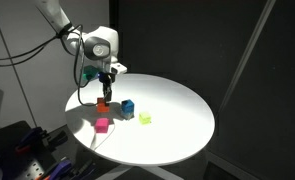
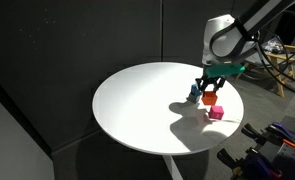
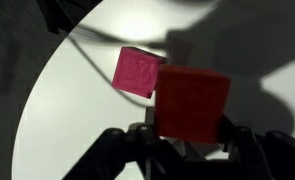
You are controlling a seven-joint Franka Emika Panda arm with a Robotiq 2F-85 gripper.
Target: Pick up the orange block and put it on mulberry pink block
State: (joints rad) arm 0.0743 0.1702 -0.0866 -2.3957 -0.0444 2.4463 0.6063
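Observation:
My gripper (image 1: 102, 96) is shut on the orange block (image 1: 102, 104) and holds it above the round white table (image 1: 177, 120). In the wrist view the orange block (image 3: 192, 100) sits between the two dark fingers (image 3: 187, 140), in shadow. The mulberry pink block (image 3: 139, 70) lies on the table just beyond and to the left of the held block. In both exterior views the pink block (image 1: 103, 124) (image 2: 216, 113) rests on the table, a little below and to the side of the orange block (image 2: 209, 99).
A blue block (image 1: 128, 107) stands on another block beside the gripper and also shows in an exterior view (image 2: 194, 93). A yellow-green block (image 1: 145, 118) lies further toward the table's middle. The table edge is close to the pink block. Dark equipment (image 2: 277, 150) stands beyond it.

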